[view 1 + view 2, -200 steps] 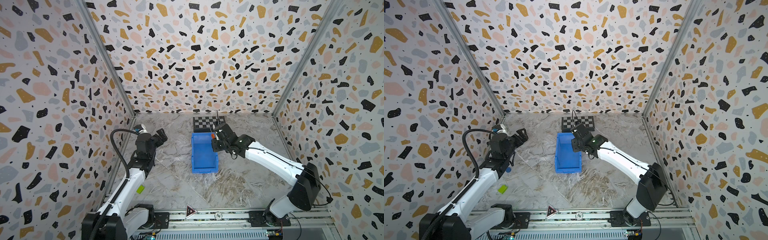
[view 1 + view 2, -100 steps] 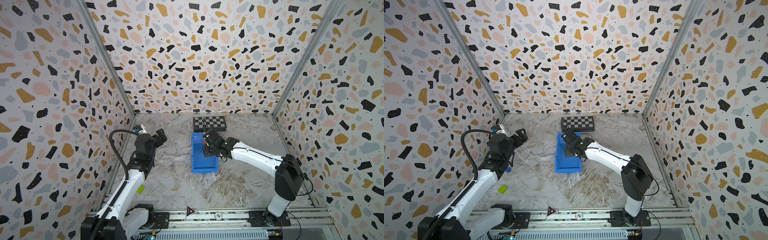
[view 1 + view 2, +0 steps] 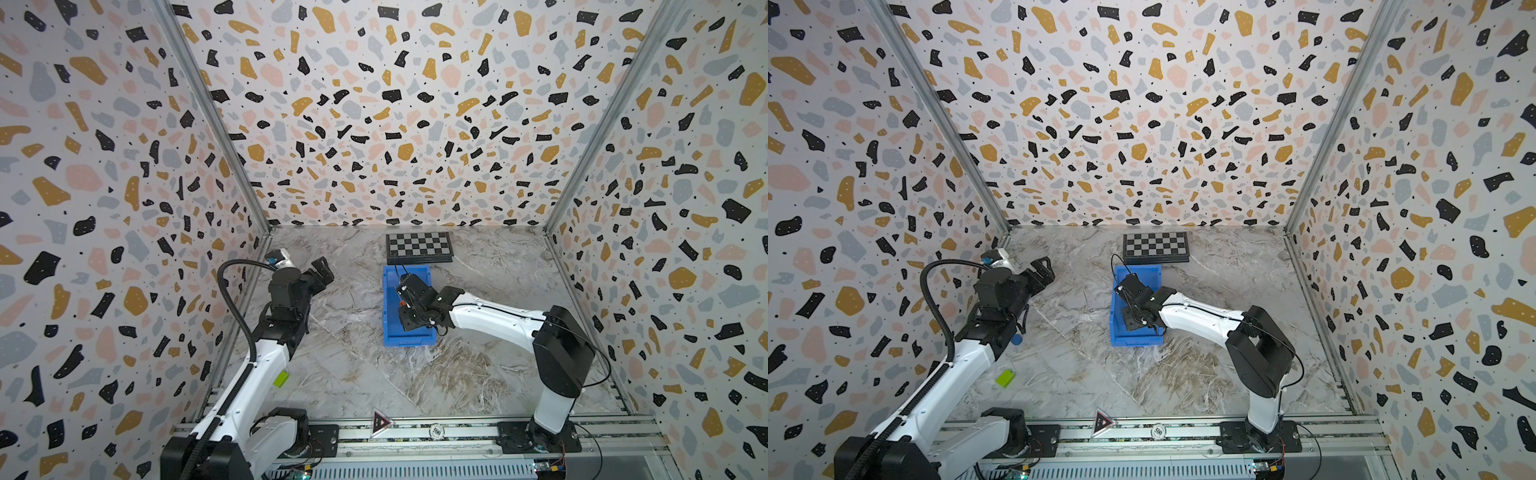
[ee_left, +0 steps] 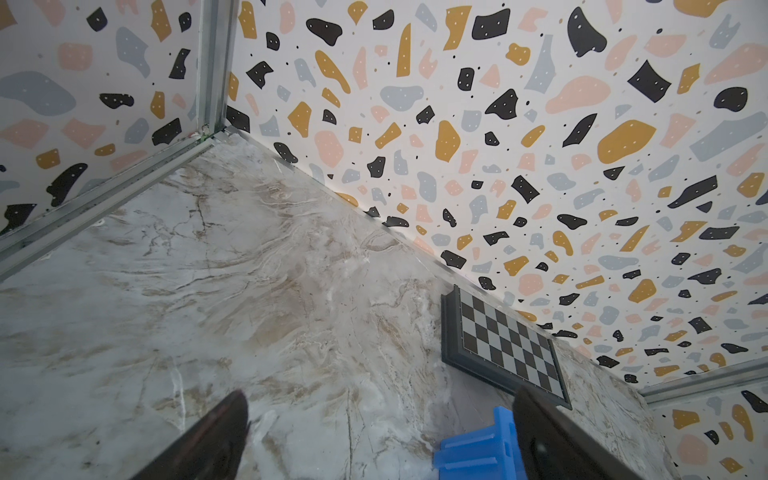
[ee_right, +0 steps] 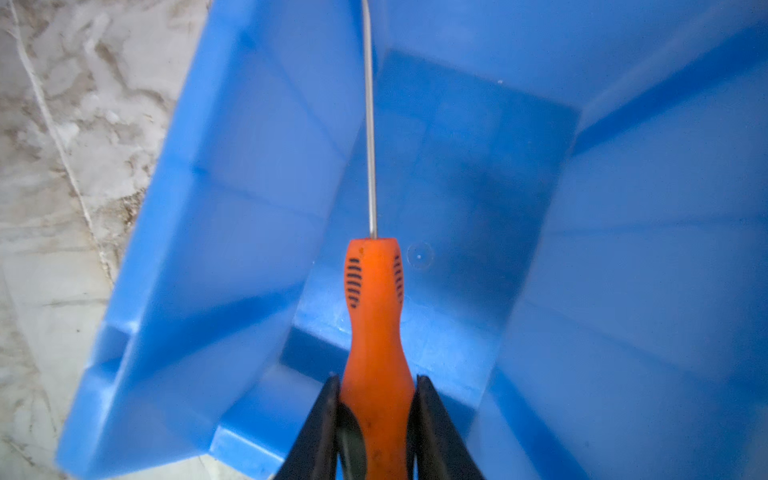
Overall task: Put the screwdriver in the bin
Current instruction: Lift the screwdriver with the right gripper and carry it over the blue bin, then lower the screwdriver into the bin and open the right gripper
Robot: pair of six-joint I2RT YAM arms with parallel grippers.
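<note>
Right gripper point(image 5: 376, 380) has swung over bin point(image 5: 623, 249), clamping screwdriver point(image 5: 376, 299).

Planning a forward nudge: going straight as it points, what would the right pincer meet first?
Probably the bin itself: the screwdriver held in the right pincer leads, shaft aimed at its floor or far wall; depth unclear.

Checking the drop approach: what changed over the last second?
Right gripper, still shut on the screwdriver, moved from the far end of the bin by the board to over its inside, nearer the front. Nothing let go. Left gripper, bin, board unchanged.
</note>
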